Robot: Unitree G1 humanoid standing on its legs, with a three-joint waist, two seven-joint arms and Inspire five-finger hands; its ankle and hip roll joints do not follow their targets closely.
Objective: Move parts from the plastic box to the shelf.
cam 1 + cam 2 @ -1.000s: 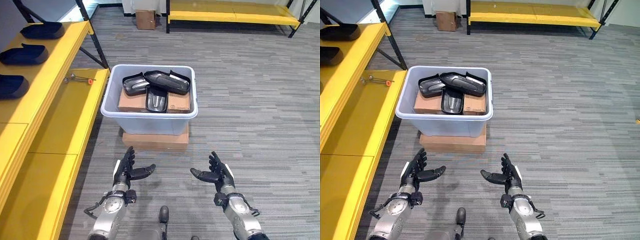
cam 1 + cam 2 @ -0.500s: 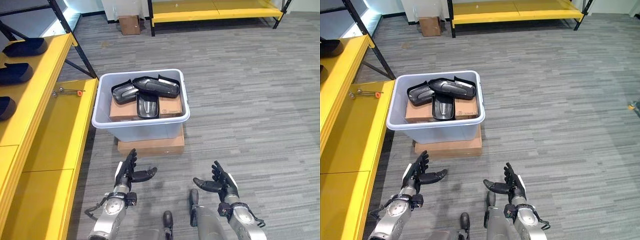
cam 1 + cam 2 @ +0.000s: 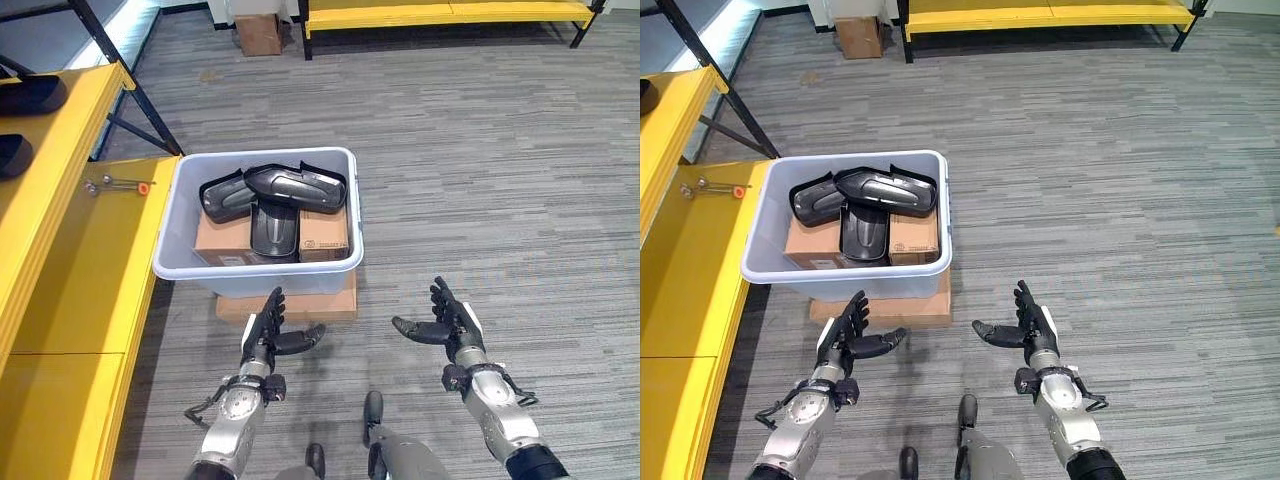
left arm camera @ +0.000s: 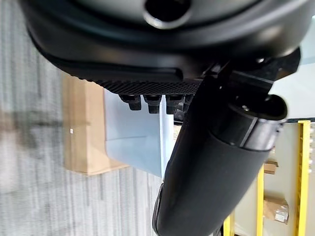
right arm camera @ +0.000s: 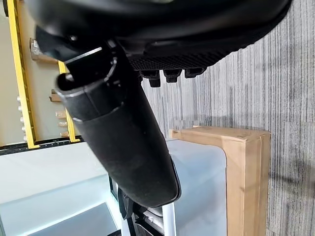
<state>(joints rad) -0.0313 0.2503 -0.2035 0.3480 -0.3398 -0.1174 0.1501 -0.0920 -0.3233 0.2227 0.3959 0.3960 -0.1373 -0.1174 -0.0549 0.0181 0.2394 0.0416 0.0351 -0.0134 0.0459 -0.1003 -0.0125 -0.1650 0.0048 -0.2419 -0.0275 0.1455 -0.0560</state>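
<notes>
Both hands are held out low over the floor, palms turned toward each other: the left hand [image 3: 268, 333] just in front of the box, the right hand [image 3: 446, 322] off to the other side, well apart from it. Fingers are kept straight and spread on both, thumbs stuck out inward, and nothing is held in either one.

Underneath, a grey striped carpet floor [image 3: 500, 180] is seen running across the whole room.

Just past the left hand, a flat brown cardboard base [image 3: 300, 305] is laid on the carpet, and the pale grey plastic box [image 3: 215, 275] is set on top of it. Inside the box, glossy black moulded plastic parts [image 3: 295, 185] are piled on a couple of brown cardboard cartons [image 3: 325, 233], overlapping each other and tilted.

Right beside the box on the left, the yellow metal shelf [image 3: 90, 260] with black uprights is found; a small metal tool with an orange tip [image 3: 118, 184] is left on its lower deck, and two dark parts already on the upper deck [image 3: 20, 120] can be made out.

Further back, a small brown cardboard box [image 3: 259, 33] is parked on the floor next to a second low yellow rack [image 3: 440, 15] along the far wall.
</notes>
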